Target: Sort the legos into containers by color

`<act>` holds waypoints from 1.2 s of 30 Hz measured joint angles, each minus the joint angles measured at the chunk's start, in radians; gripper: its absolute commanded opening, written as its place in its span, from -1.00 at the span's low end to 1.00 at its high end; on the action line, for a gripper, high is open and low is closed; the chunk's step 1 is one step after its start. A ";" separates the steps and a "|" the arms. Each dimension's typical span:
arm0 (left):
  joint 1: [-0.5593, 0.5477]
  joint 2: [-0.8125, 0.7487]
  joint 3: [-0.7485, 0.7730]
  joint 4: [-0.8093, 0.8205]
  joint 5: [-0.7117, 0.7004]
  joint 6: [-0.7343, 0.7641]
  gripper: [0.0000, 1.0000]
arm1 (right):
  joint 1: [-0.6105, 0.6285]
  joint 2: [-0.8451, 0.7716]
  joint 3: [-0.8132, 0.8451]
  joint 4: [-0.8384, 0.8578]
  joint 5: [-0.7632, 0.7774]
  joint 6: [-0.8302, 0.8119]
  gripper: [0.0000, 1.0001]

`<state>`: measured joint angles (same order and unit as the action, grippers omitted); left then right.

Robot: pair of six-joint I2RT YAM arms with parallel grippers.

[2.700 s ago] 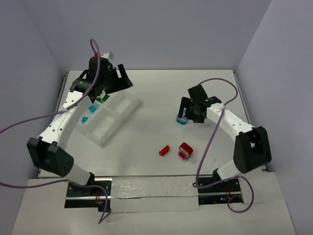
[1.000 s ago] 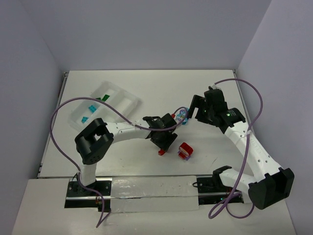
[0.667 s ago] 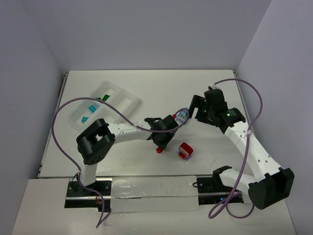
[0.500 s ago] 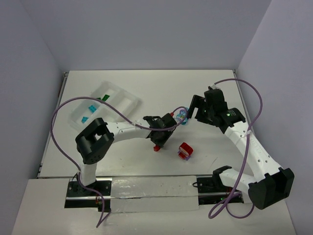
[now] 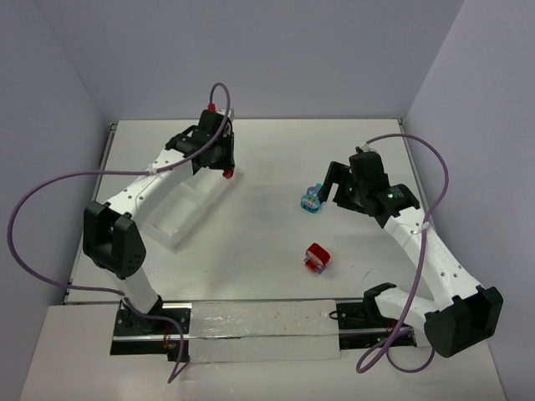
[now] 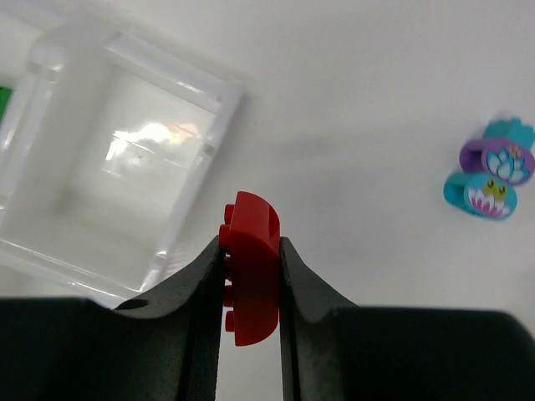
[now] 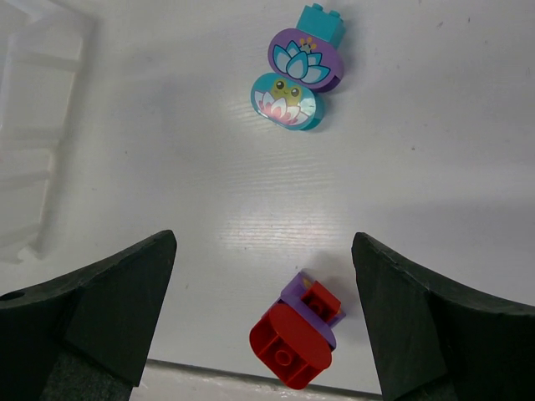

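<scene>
A small red lego [image 6: 251, 267] is pinched between the fingers of my left gripper [image 6: 249, 241], which is shut on it. In the top view this gripper [image 5: 223, 169] hangs over the far right corner of the white container tray [image 5: 180, 219], with the red lego [image 5: 226, 175] at its tip. An empty compartment of the tray [image 6: 125, 184] lies just to the left below. A teal and purple lego cluster [image 5: 311, 199] sits mid-table, right beside my open right gripper [image 5: 328, 190]. A red and purple cluster [image 7: 297, 334] lies between the spread fingers of that right gripper [image 7: 263, 241], below them.
The left arm lies across the tray's left half and hides what is in those compartments. The teal and purple cluster [image 7: 297, 79] and the tray's edge [image 7: 33, 125] also show in the right wrist view. Walls stand close behind and on both sides.
My left gripper closed on the red lego at mid-table, lifted it and swung back left to the tray's far right corner. The right arm has moved up.
</scene>
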<state>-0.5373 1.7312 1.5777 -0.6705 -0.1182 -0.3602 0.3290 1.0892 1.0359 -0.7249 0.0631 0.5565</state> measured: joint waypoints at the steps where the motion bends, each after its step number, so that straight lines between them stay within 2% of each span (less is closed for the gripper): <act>1: 0.015 0.001 0.006 0.001 -0.011 -0.012 -1.00 | 0.000 0.000 0.000 0.000 0.000 0.000 0.86; 9: 0.128 0.072 0.012 0.023 -0.073 -0.098 -0.99 | 0.000 0.000 0.000 0.004 -0.014 0.000 0.86; 14: 0.152 0.152 0.035 0.039 -0.103 -0.117 -0.94 | 0.000 -0.001 -0.005 0.007 -0.021 0.000 0.86; 17: 0.158 0.185 0.039 0.040 -0.116 -0.124 -0.38 | 0.000 -0.001 -0.013 0.005 -0.028 -0.004 0.86; 18: 0.160 0.195 0.040 0.040 -0.121 -0.125 -0.35 | 0.000 -0.001 -0.015 0.004 -0.033 -0.007 0.86; 19: 0.161 0.202 0.041 0.040 -0.126 -0.125 -0.06 | 0.000 -0.001 -0.016 0.002 -0.038 -0.011 0.86; 20: 0.162 0.209 0.043 0.040 -0.132 -0.126 0.14 | 0.000 -0.001 -0.017 0.001 -0.042 -0.015 0.85; 21: 0.164 0.214 0.044 0.039 -0.138 -0.127 0.25 | 0.000 -0.002 -0.020 0.001 -0.050 -0.021 0.85; 22: 0.165 0.218 0.045 0.040 -0.143 -0.128 0.26 | 0.000 -0.003 -0.024 0.001 -0.058 -0.027 0.85; 24: 0.166 0.218 0.045 0.039 -0.148 -0.127 0.52 | 0.006 -0.008 -0.038 -0.007 -0.073 -0.038 0.85; 32: 0.166 0.212 0.069 0.019 -0.153 -0.126 0.53 | 0.129 -0.046 -0.076 -0.054 -0.089 -0.066 0.85; 36: 0.166 0.152 0.108 -0.002 -0.123 -0.121 0.52 | 0.163 -0.074 -0.133 -0.069 -0.107 -0.057 0.86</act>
<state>-0.3714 1.8828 1.6861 -0.6724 -0.2415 -0.4812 0.4924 1.0153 0.9029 -0.7937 -0.0437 0.4992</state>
